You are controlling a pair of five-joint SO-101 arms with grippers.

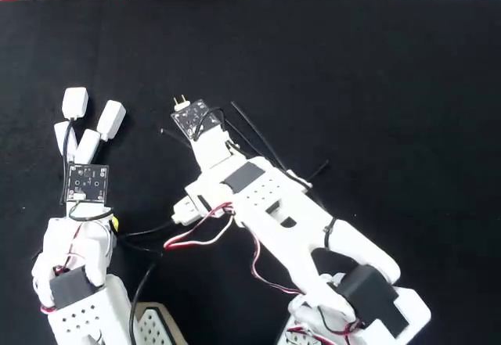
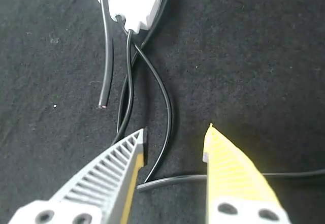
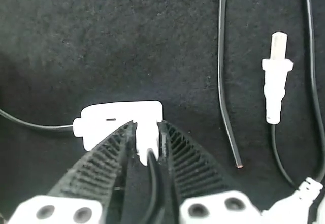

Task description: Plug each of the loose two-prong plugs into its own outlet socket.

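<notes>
Pressing step: right gripper [image 3: 147,127] clamps the white plastic plug [image 3: 148,141], front touching the white rectangular outlet socket [image 3: 118,118] beyond its fingertips. Push straight, no twist; left gripper [image 2: 175,130] part open over black cables [image 2: 166,102].

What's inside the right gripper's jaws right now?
A white plug body with its black cord, clamped by the right gripper up against a white socket. Its prongs are covered, so seating can't be judged.

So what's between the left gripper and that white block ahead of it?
In the left wrist view, black cables cross the cloth between the left gripper and the white block; nothing else.
</notes>
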